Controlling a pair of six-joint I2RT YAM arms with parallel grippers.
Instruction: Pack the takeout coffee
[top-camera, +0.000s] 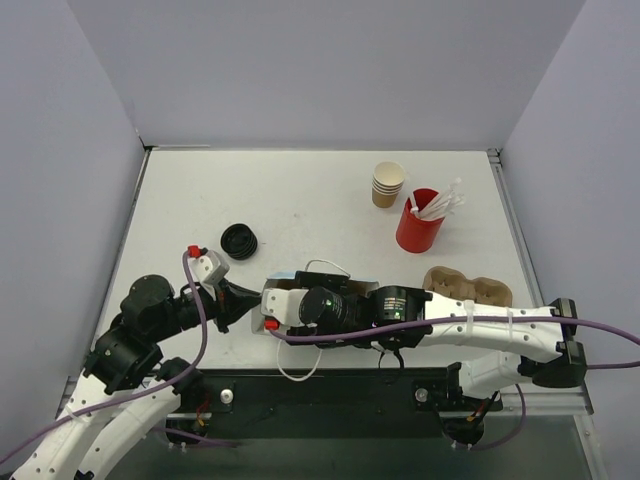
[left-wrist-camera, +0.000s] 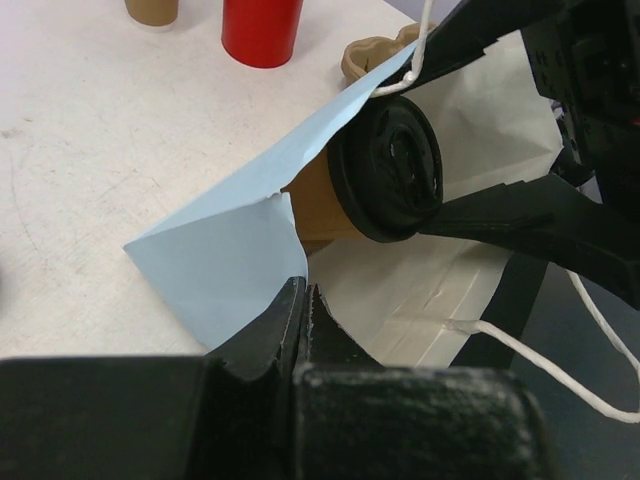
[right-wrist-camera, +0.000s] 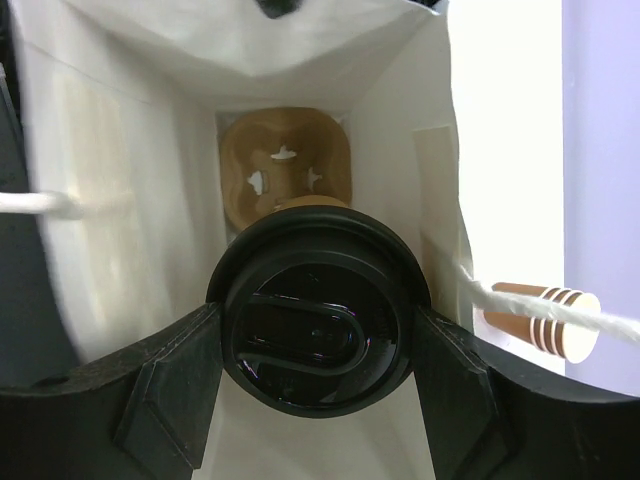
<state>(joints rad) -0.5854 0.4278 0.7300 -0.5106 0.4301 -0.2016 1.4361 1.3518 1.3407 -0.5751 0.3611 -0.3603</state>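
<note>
The right gripper (right-wrist-camera: 316, 362) has its jaws wide, clamped on either side of the takeout coffee (left-wrist-camera: 385, 170), a small brown kraft paper cup with a round black plastic lid, held on its side. The cup's base is inside the mouth of a pale blue paper bag (left-wrist-camera: 230, 250) lying on the white tabletop (top-camera: 300, 200), and its lid sits at the opening. The left gripper (left-wrist-camera: 303, 300) has its jaws closed on the bag's mouth edge. A brown pulp cup carrier (right-wrist-camera: 285, 165) sits at the bag's closed end. Beyond the bag stand a red cup (top-camera: 418, 222) and a stack of brown paper cups (top-camera: 388, 184).
</note>
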